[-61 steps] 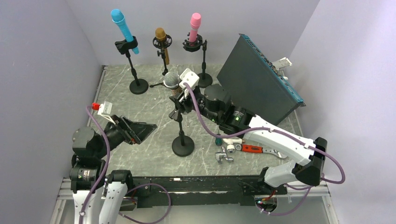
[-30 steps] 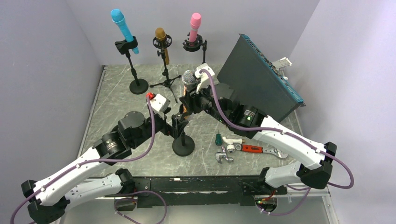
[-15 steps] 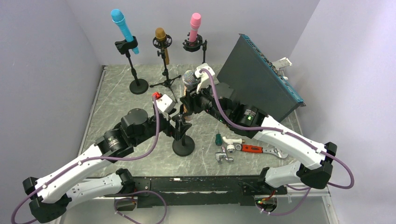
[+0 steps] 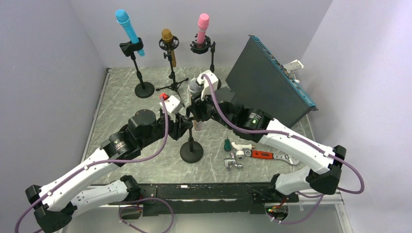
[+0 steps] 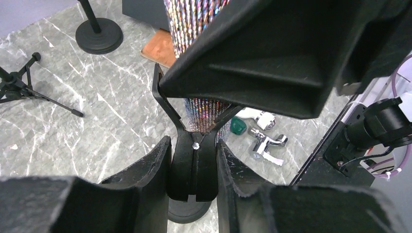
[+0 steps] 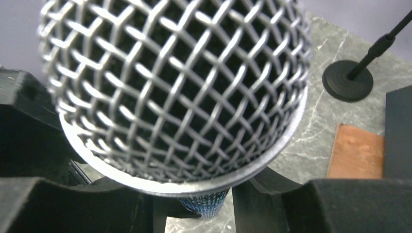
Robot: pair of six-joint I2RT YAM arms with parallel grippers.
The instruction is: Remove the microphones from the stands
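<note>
the microphone [image 6: 175,87] has a head of woven wire mesh in bright silvery metal with a smooth metal band under it, and a body covered in rows of tiny rhinestones that sparkle in many colours. the stand [image 5: 194,165] is smooth matt black plastic at its clip, with one small shiny screw, and the left fingers [image 5: 145,189] are matt black plastic too, slightly grainy on the surface. the counter [image 5: 73,111] looks like smooth grey marble veined in white, the tap fitting [image 5: 266,143] is polished chrome, and the flat plate [image 6: 357,150] is a dull copper colour.
</note>
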